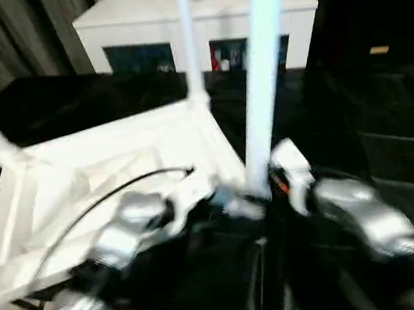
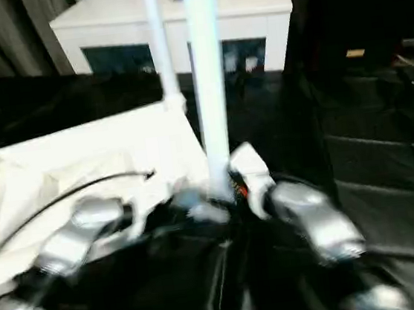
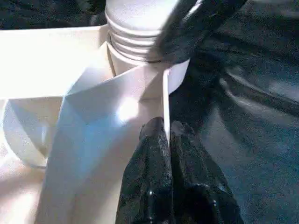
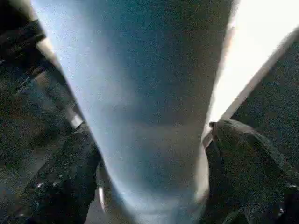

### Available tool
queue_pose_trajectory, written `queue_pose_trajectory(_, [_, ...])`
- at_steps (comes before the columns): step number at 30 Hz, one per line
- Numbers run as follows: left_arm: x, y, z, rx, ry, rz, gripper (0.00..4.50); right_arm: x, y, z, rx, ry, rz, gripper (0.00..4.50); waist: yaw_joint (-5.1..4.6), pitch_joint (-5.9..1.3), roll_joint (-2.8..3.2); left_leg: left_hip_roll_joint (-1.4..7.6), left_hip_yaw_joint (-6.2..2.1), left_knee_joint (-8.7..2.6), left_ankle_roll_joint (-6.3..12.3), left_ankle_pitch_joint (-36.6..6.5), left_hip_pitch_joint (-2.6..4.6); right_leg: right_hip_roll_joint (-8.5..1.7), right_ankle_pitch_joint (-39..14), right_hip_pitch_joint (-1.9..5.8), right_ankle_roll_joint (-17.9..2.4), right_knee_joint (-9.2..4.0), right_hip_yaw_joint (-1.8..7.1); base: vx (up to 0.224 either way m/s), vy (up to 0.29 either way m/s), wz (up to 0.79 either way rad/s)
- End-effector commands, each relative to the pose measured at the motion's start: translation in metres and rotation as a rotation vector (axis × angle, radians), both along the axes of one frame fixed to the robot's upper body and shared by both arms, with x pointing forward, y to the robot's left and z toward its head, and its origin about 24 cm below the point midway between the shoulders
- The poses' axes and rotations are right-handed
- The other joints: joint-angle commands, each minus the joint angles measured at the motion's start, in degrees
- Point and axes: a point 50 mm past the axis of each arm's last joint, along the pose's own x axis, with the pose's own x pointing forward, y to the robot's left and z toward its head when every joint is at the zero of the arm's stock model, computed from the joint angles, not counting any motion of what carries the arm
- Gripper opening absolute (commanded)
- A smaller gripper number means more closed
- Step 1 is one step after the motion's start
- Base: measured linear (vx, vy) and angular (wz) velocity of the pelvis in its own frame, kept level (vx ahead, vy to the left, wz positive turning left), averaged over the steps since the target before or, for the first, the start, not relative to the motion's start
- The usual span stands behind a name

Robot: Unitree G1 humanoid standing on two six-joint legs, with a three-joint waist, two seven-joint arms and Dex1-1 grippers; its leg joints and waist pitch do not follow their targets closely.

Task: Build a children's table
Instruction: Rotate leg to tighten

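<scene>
Children's table (image 1: 111, 166) upturned on black cloth (image 1: 387, 157), left gripper (image 3: 166, 140) pinching rim, right gripper (image 4: 154, 177) loosely straddling leg (image 1: 262, 81)

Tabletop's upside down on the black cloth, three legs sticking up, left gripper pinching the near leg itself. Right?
Not quite. The left gripper is shut on the tabletop's thin rim just below the near leg, not on the leg; the left wrist view shows it. The rest holds: the tabletop lies upside down on the black cloth, three legs up.
</scene>
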Motion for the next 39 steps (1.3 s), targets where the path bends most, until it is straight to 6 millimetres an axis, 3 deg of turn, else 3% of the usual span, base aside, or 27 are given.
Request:
queue_pose_trajectory(1, [-0.006,0.004,0.001,0.004,0.032,-0.036,0.00,-0.003,-0.001,0.005,-0.009,-0.006,0.046,3.82,0.12,-3.42,-1.03,0.66,0.36,-3.83,4.62,-10.8,0.05,-1.76,-7.6,3.31,-15.0,-3.10,1.27,0.000,0.000,0.00])
queue_pose_trajectory(6, [-0.006,0.007,0.002,-0.002,0.036,-0.026,0.00,-0.003,0.000,0.004,-0.003,0.003,0.050,3.82,0.11,-3.23,-1.15,0.68,0.37,-4.05,3.17,-13.0,0.26,-1.79,-12.9,3.08,-13.6,-3.58,1.41,0.000,0.000,0.00])
queue_pose_trajectory(13, [-0.008,0.007,0.003,-0.002,0.047,-0.031,0.00,-0.003,0.001,0.002,-0.028,0.021,0.066,3.36,0.09,-3.45,-1.23,0.55,0.38,-3.74,3.74,-10.1,0.10,-1.65,-8.1,3.27,-14.4,-3.09,1.37,0.000,0.000,0.00])
queue_pose_trajectory(21, [-0.011,0.008,0.001,0.005,0.063,-0.037,0.00,-0.007,-0.003,-0.003,-0.055,0.047,0.082,2.73,0.08,-3.47,-1.27,0.56,0.35,-3.69,3.76,-10.1,0.12,-1.62,-8.7,3.34,-14.3,-3.03,1.36,0.000,0.000,0.00])
queue_pose_trajectory(24, [-0.011,0.008,0.000,0.010,0.066,-0.029,0.00,-0.007,-0.003,-0.007,-0.056,0.060,0.041,2.69,0.06,-3.49,-1.23,0.50,0.38,-3.63,3.90,-9.7,0.13,-1.56,-8.0,3.33,-14.5,-3.01,1.34,0.000,0.000,0.00])
queue_pose_trajectory(26, [-0.006,0.008,-0.004,0.029,0.054,0.031,0.00,-0.002,0.000,-0.011,-0.041,0.061,-0.055,2.65,0.03,-3.49,-1.22,0.49,0.38,-3.65,3.80,-9.8,0.14,-1.59,-8.3,3.33,-14.4,-3.02,1.34,0.000,0.000,0.00])
queue_pose_trajectory(30, [0.012,0.005,-0.011,0.056,0.000,0.230,0.00,0.010,0.005,-0.020,-0.022,0.062,-0.305,2.64,-0.62,-2.87,-1.11,0.29,0.32,-4.23,1.19,-15.0,0.42,-1.65,-18.4,2.86,-11.9,-4.16,1.28,0.000,0.000,0.00])
queue_pose_trajectory(31, [0.017,0.003,-0.012,0.061,-0.017,0.270,0.00,0.013,0.006,-0.023,-0.019,0.069,-0.387,2.64,-0.91,-2.82,-1.42,0.12,0.05,-4.43,-0.16,-16.7,0.52,-1.69,-22.9,2.86,-10.0,-4.61,1.21,0.000,0.000,0.00])
queue_pose_trajectory(33, [0.029,-0.003,-0.012,0.061,-0.051,0.387,0.00,0.020,0.007,-0.029,-0.013,0.084,-0.597,2.63,-1.18,-2.79,-1.33,-0.02,-0.01,-4.57,-0.79,-16.9,0.43,-1.62,-23.8,2.67,-8.8,-4.77,1.27,0.000,0.000,0.00])
queue_pose_trajectory(34, [0.036,-0.006,-0.011,0.063,-0.068,0.458,0.00,0.022,0.008,-0.032,0.006,0.091,-0.675,2.63,-1.31,-2.82,-1.23,-0.06,-0.06,-4.54,-1.29,-17.8,0.75,-1.64,-25.3,2.39,-8.3,-4.97,1.21,0.000,0.000,0.00])
queue_pose_trajectory(38, [0.048,-0.014,-0.011,0.078,-0.085,0.609,0.00,0.028,0.012,-0.037,0.010,0.089,-0.866,2.63,-1.32,-2.82,-1.30,-0.27,-0.06,-4.57,-1.11,-18.9,0.89,-1.51,-25.1,2.21,-7.8,-5.31,1.21,0.000,0.000,0.00])
queue_pose_trajectory(39, [0.052,-0.020,-0.012,0.082,-0.094,0.656,0.00,0.030,0.015,-0.040,-0.010,0.082,-0.948,2.63,-1.41,-2.80,-1.00,-0.33,-0.05,-4.62,-1.25,-19.0,0.84,-1.54,-25.3,2.16,-7.6,-5.54,1.18,0.000,0.000,0.00])
